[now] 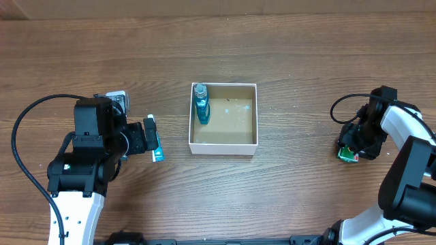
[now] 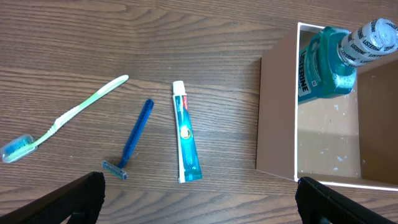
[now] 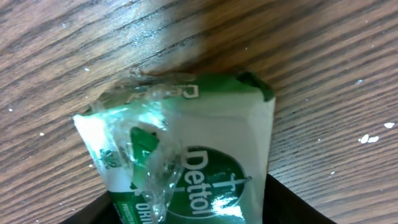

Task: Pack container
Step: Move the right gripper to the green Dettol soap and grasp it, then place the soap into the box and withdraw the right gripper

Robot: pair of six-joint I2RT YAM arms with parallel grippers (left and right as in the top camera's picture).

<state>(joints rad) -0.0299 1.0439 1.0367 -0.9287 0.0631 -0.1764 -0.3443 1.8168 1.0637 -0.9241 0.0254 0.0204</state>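
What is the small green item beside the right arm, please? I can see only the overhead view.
Observer: A green-and-white Dettol packet in crinkled clear wrap, lying on the table.
Operator: Thanks. What lies beside the toothpaste tube? My view hides it.
Observer: A blue razor and, beyond it, a green-and-white toothbrush with a capped head; none of them touch.
Operator: And the bottle in the container?
Observer: Its label reads Listerine.
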